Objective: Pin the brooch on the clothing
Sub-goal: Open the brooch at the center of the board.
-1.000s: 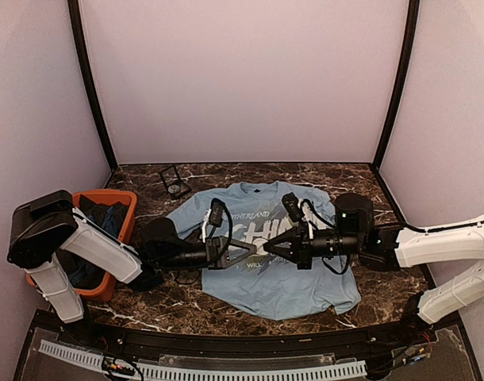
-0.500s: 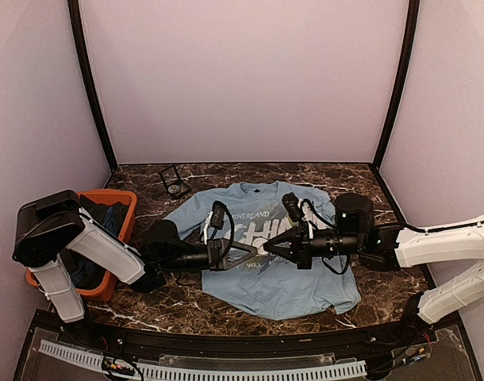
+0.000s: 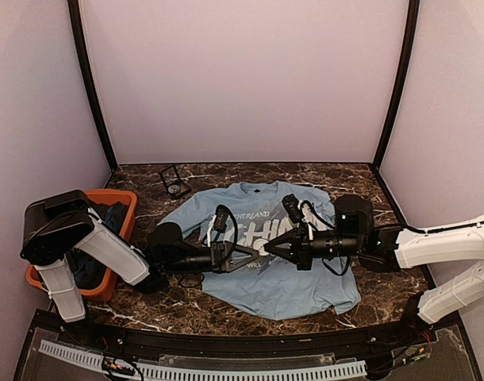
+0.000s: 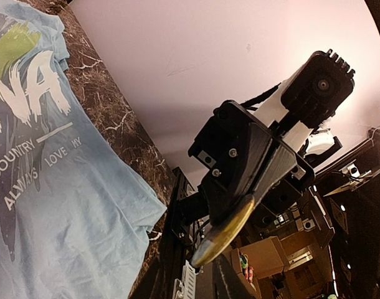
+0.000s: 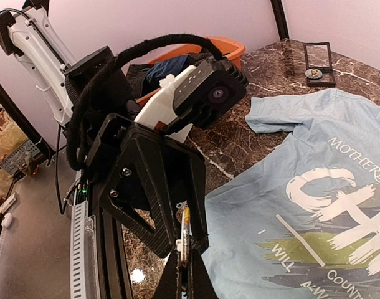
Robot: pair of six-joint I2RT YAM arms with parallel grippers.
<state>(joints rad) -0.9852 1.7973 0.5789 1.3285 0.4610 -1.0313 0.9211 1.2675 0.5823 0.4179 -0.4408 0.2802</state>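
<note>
- Left gripper (image 5: 185, 245) is seen part open around the brooch, which is held edge-on above the T-shirt (image 5: 283, 205).
- Right gripper (image 4: 235, 207) is nearly closed, tip to tip, on the same brooch.
- T-shirt is spread on the table (image 3: 349, 178).

The light blue short-sleeved T-shirt (image 3: 266, 292) lies spread face up before me on the dark marbled table (image 3: 345, 173), collar toward the far wall, hem toward my bases and sleeves out to both sides. Its chest carries big white brush-style letters over a green smear. Smaller white words sit around them: "MOTHERLA…" above, "COUNTRY", "ALWAYS" and "LOVE MY" below. The cloth is mostly smooth, slightly rumpled at the hem corners. As far as I can tell, the brooch (image 5: 313, 73) is the small round flat thing held between the tips of my two grippers.
</note>
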